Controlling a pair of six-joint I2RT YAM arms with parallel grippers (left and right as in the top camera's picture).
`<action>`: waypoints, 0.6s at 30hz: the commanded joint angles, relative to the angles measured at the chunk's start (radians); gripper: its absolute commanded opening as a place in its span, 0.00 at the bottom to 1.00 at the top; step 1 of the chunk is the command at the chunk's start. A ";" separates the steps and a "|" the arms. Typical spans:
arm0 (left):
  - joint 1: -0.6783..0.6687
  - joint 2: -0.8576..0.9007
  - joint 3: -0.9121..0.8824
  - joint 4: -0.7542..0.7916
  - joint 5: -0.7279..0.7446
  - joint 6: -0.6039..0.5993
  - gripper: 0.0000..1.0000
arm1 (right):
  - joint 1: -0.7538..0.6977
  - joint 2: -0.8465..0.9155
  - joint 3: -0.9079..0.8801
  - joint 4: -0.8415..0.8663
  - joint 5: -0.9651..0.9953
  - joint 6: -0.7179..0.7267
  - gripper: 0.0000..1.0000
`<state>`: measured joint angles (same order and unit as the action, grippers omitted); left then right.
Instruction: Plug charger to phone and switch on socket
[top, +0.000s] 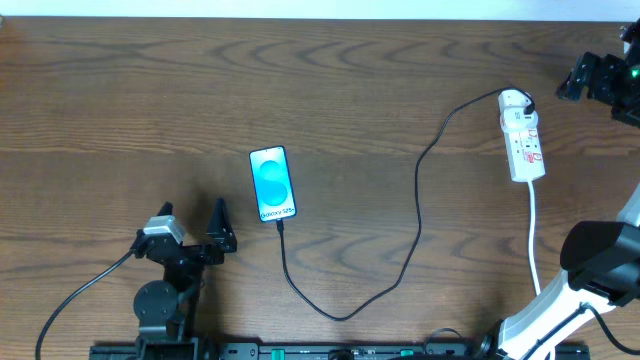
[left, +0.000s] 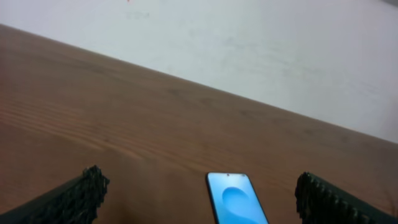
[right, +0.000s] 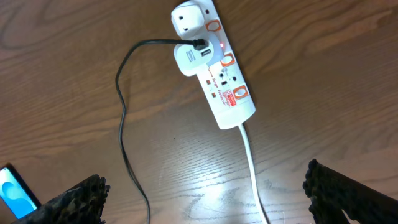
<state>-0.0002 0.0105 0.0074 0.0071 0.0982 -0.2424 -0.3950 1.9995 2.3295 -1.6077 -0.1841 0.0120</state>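
Dark brown wood-grain table (top: 120, 90) fills all three views, with a pale wall (left: 261, 43) behind its far edge in the left wrist camera.

The left gripper (top: 192, 214) sits well above the table just left of the phone (top: 272, 184) and slightly nearer the robot. Its jaws are spread wide and grasp nothing. From its own camera, the top end of the phone shows at the bottom edge between the two black fingers (left: 81, 199).

The right gripper (top: 582, 78) is well apart from the phone, far to its right and farther from the robot. Its jaws are also spread wide with nothing between them. Its camera looks down on bare wood and the power strip (right: 217, 74), with the phone just a blue corner at the lower left edge.

The phone lies flat, screen up and lit blue and white, with small text at its near end. The charger cable (top: 418, 190) has its tip in that near end. From there it runs toward the robot, curves in a loop to the phone's right, then climbs away to the power strip (top: 523, 135), which lies well to the phone's right. There it enters a white adapter (right: 189, 59) seated in the strip. A small red dot shows on the strip just beside the adapter. The strip's white cord (top: 534, 235) trails back toward the robot.
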 joint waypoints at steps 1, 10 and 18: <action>0.004 -0.009 -0.004 -0.064 -0.006 -0.002 0.99 | 0.004 -0.013 0.017 -0.002 -0.005 0.010 0.99; 0.004 -0.009 -0.003 -0.073 -0.010 0.023 0.99 | 0.004 -0.013 0.017 -0.002 -0.005 0.010 0.99; 0.004 -0.009 -0.003 -0.073 -0.002 0.132 0.99 | 0.004 -0.013 0.017 -0.002 -0.005 0.010 0.99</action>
<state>-0.0002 0.0105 0.0139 -0.0204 0.0792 -0.1810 -0.3950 1.9995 2.3295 -1.6077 -0.1844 0.0120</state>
